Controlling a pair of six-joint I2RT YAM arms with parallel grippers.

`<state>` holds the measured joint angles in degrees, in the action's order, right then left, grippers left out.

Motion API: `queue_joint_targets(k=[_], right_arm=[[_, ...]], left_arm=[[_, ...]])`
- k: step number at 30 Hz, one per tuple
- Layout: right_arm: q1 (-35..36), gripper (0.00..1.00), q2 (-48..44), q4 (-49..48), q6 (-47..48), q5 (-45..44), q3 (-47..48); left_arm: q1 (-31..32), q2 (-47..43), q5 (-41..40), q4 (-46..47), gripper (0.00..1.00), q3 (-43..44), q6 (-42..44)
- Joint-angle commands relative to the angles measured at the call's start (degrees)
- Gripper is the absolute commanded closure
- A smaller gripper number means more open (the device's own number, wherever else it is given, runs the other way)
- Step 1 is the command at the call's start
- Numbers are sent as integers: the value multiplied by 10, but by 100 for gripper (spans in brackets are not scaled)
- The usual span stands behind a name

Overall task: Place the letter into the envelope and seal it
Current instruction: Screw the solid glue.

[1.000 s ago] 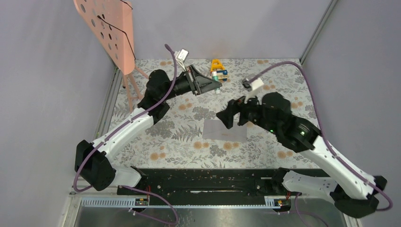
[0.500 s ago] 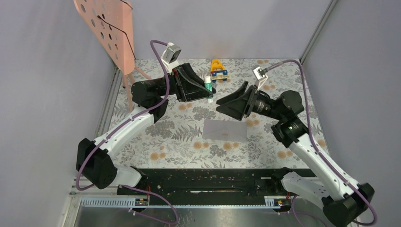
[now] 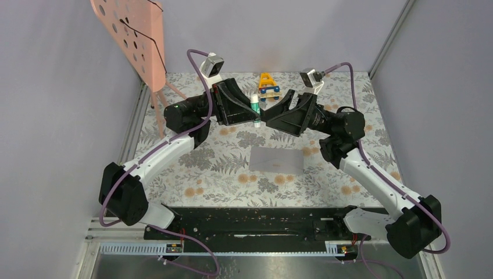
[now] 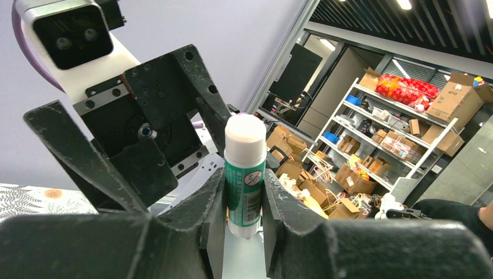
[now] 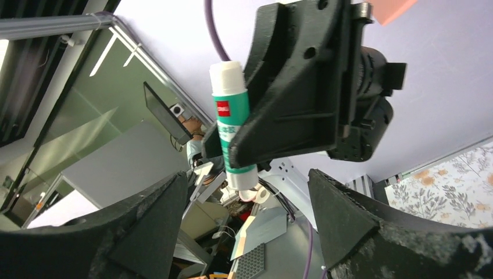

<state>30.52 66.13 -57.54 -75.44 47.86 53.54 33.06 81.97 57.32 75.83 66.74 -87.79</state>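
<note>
The grey-lilac envelope (image 3: 276,160) lies flat and closed on the floral table, below both grippers. My left gripper (image 3: 256,111) is raised and shut on a green-and-white glue stick (image 3: 255,106), white cap up; the stick shows between its fingers in the left wrist view (image 4: 245,186). My right gripper (image 3: 268,118) is open and empty, facing the left gripper tip to tip. In the right wrist view the glue stick (image 5: 232,133) stands just beyond its spread jaws (image 5: 247,218). The letter is not in view.
A yellow toy cart (image 3: 268,85) stands at the back of the table. A pink perforated stand (image 3: 136,35) stands at the back left. Grey walls enclose the floral table (image 3: 192,174).
My right arm has swung left and up, bringing its open gripper to the glue stick's tip. My left gripper has risen a little, shifted and turned, still holding the stick.
</note>
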Motion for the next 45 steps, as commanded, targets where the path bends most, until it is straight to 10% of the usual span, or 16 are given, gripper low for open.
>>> queue_joint_targets(k=[1,25,34,45], right_arm=[[16,19,10,-80,-24,23,36],[53,62,54,-120,-40,22,51],[55,100,52,-109,-38,17,50],[63,100,-70,507,355,-141,122]], left_arm=[[2,4,-21,43,100,25,-11],[2,13,-46,26,100,26,-4],[2,8,-43,28,100,19,-2],[2,-97,-57,-331,100,24,266]])
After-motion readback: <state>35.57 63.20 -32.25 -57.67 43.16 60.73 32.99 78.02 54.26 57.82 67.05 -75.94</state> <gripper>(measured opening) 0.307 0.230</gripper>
